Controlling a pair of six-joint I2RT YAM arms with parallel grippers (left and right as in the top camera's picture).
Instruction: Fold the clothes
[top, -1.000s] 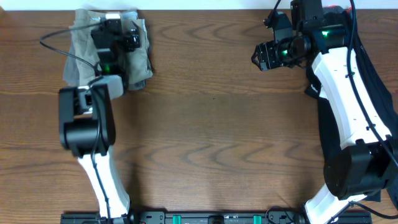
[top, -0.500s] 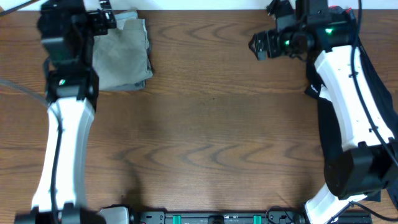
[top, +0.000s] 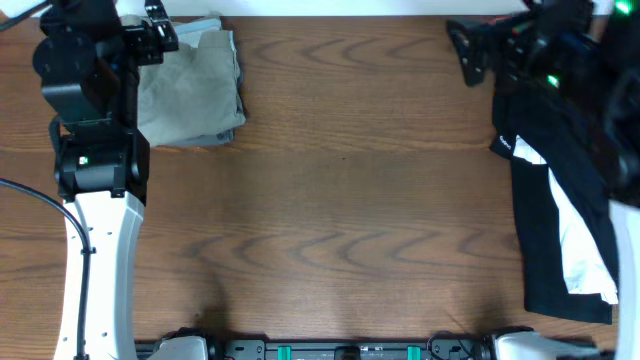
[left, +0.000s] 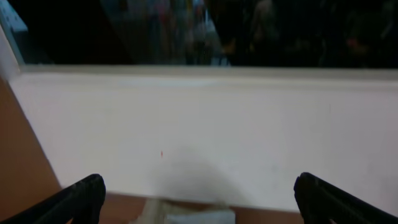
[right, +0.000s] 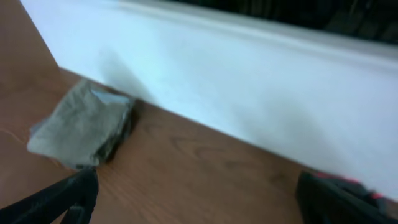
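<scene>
The clothes lie in two places. Folded khaki-beige shorts (top: 195, 90) sit at the table's far left corner, also seen from the right wrist (right: 84, 127); a strip of them (left: 186, 214) shows under the left wrist camera. A long black garment with a white patch (top: 555, 215) lies spread along the right edge. My left gripper (top: 160, 28) hovers open over the shorts' back left corner, its jaws (left: 199, 202) wide and empty, facing the white wall. My right gripper (top: 468, 52) is raised at the far right, open (right: 199, 199), with nothing between its fingers.
A white wall (left: 205, 118) runs along the table's far edge. The left arm's white link (top: 95, 260) stretches down the left side. A red object (right: 339, 182) shows by the right fingertip near the wall. Bare brown tabletop (top: 340, 200) lies between the two garments.
The left arm has lifted off the shorts and swung left, uncovering them. The right arm has risen and moved right, toward the black garment, and its jaws have spread wider.
</scene>
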